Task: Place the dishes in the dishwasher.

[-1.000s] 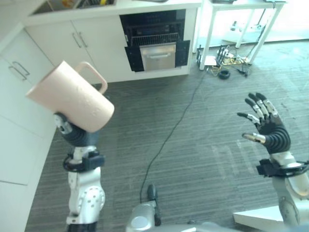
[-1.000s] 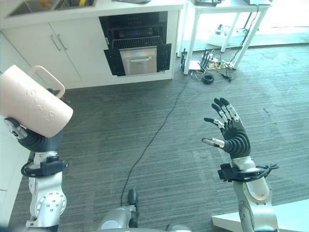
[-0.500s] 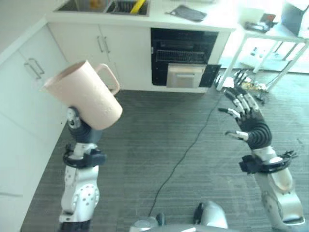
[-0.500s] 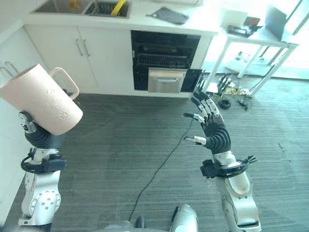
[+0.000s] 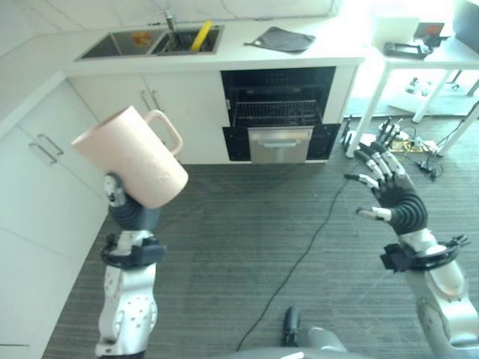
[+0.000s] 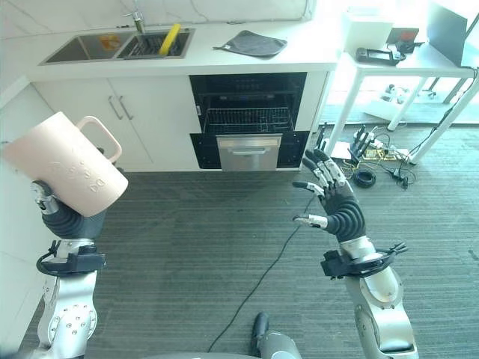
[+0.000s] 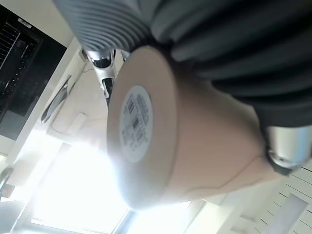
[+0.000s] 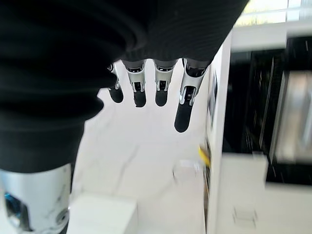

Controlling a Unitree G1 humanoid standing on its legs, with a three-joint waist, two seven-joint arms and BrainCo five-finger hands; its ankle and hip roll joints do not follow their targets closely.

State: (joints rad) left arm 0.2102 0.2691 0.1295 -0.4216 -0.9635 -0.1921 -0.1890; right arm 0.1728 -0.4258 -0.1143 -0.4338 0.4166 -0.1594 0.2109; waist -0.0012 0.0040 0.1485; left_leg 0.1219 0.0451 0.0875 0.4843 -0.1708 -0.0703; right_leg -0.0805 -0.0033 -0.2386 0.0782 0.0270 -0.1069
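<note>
The robot's left hand [image 7: 229, 53] holds a large pale pink mug [image 5: 131, 166] raised in front of the white cabinets [image 5: 45, 172], well above the grey floor [image 6: 217, 247]. The mug is tilted, its open mouth turned up and away to the left and its handle [image 5: 166, 127] on the upper side toward the bench. In the left wrist view the fingers [image 7: 102, 61] are curled round the mug's body, with its labelled base facing the camera.

The right hand [image 6: 337, 209] hangs in the air over the floor, apart from everything, its fingers [image 8: 183, 105] straight and spread and holding nothing.

Across the floor the dishwasher [image 6: 251, 120] stands open under the white bench [image 6: 299, 56], its wire rack [image 6: 247, 120] showing in the dark cavity and a steel-fronted panel [image 6: 247, 152] below it. On the bench above the dishwasher lies a dark grey cloth [image 5: 283, 39]. At the bench's left end a double sink [image 6: 112, 46] holds a yellow item [image 6: 169, 37]. A white side table [image 5: 419, 63] stands just beside the bench's right end.
</note>
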